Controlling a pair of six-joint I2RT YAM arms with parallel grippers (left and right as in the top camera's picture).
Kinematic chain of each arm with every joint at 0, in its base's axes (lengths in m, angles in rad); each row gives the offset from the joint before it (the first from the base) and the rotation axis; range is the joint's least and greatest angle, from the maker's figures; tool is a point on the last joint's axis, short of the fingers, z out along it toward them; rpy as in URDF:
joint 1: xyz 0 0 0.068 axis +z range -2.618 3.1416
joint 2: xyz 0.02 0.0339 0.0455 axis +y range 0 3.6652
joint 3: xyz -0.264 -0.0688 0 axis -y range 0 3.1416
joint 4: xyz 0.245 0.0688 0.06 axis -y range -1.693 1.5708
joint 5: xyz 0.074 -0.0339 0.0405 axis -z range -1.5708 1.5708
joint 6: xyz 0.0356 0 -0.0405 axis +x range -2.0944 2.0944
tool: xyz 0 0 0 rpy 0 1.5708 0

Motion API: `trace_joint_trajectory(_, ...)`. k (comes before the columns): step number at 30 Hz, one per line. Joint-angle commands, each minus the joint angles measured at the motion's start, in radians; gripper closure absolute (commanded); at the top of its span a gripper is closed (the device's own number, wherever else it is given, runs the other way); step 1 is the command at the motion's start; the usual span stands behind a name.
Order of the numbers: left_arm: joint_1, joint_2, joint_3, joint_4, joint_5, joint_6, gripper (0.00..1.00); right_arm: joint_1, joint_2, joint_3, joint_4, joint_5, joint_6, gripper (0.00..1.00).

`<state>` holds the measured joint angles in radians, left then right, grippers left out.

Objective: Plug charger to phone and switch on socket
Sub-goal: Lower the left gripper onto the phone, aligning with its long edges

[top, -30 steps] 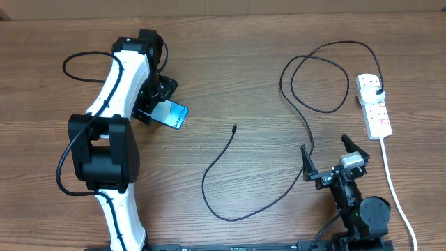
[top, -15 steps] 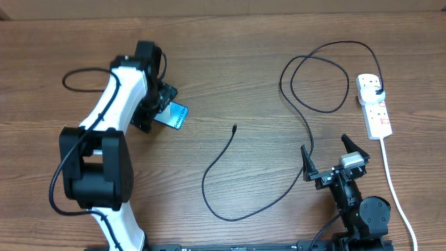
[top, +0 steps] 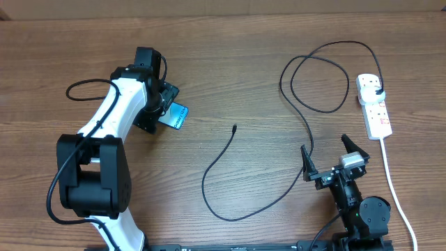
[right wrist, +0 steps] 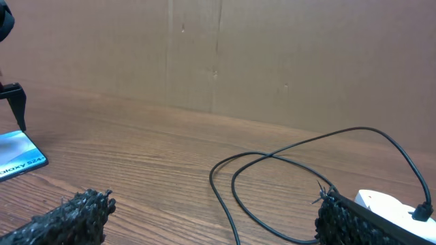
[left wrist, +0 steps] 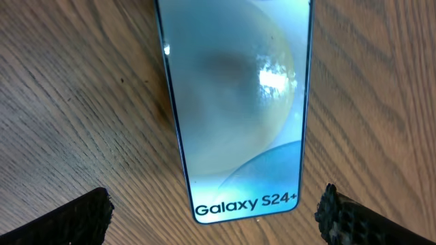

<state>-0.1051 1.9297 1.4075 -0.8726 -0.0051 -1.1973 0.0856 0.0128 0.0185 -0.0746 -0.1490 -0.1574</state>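
The phone [top: 177, 116] lies flat on the wooden table at the left, its blue screen reading "Galaxy S24+" [left wrist: 238, 102]. My left gripper [top: 159, 109] hovers over it, open, one finger on each side of the phone's near end [left wrist: 216, 221], apart from its edges. The charger's thin black cable [top: 217, 206] loops across the middle; its free connector tip [top: 234, 127] lies on the table, and its black plug [top: 377, 91] sits in the white socket strip [top: 378, 118] at the right. My right gripper [top: 329, 159] stands open and empty near the front, by the cable [right wrist: 272, 170].
The socket's white cord [top: 394, 188] runs to the front right edge. A cardboard wall [right wrist: 272, 61] closes the far side of the table. The phone [right wrist: 17, 160] and the socket [right wrist: 381, 202] show at the edges of the right wrist view.
The left arm's elbow has swung leftward and its gripper has turned slightly above the phone. Phone, cable, socket and right arm have not moved.
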Motion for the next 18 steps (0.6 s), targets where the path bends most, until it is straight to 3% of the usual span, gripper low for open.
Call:
trace_joint_trajectory(1,-0.006,-0.032,-0.008,0.004,-0.044,-0.060,0.00,0.005,-0.010,-0.011,0.005,0.001,-0.002,0.00)
trace_joint_trajectory(18,-0.032,0.056,-0.008,0.047,-0.026,-0.109,0.00,0.005,-0.010,-0.011,0.005,0.001,-0.002,0.00)
